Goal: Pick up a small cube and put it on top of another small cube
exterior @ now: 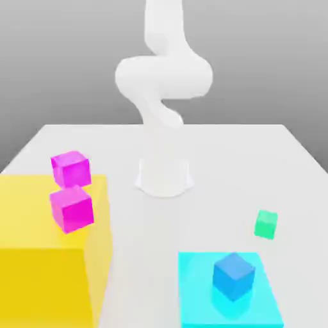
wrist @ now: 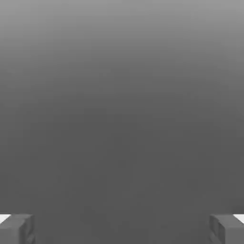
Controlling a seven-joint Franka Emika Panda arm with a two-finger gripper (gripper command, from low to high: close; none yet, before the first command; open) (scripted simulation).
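Partly cut off: yellow blk, exterior view's left edge.

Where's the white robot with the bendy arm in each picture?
Exterior view: the white robot arm stands in the middle, reaching out past the top edge.
Hand view: its grey two-finger gripper, open, pokes in at the picture's edge.
Shared landmark: probably the plain grey background.

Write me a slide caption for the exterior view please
White robot arm behind two magenta cubes on a yellow block, a blue cube on a cyan slab, and a green cube.
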